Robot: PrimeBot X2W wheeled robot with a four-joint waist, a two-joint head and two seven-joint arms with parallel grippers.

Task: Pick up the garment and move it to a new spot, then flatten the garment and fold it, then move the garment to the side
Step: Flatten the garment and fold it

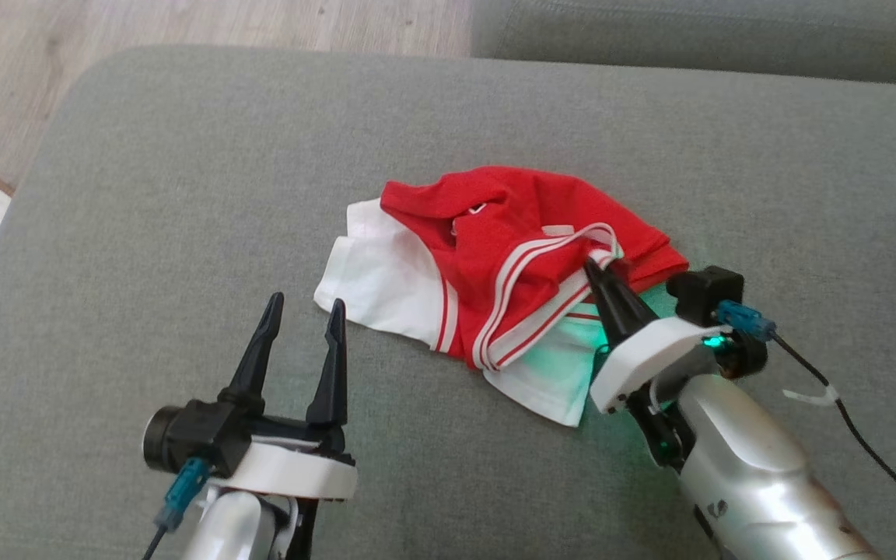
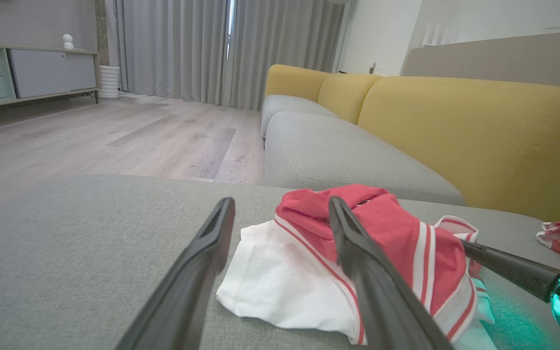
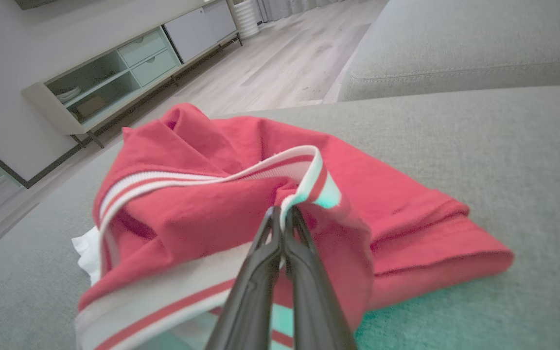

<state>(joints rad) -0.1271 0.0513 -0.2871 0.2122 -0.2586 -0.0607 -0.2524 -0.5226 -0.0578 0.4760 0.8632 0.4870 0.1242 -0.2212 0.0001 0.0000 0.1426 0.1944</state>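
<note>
Across most of the frame, grey sofa cushion. At centre, crumpled red-and-white garment. Just right of centre, right gripper, fingers pinched together on the garment's striped band. At lower left, left gripper, spread wide, empty, near the white cloth.

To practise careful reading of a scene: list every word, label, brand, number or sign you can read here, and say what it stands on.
No word or number can be read in any view.
Dark mark on the right forearm: a logo shape, no legible letters.
Small pale patch, perhaps a tag, at the neck of the garment: too small to read.
</note>
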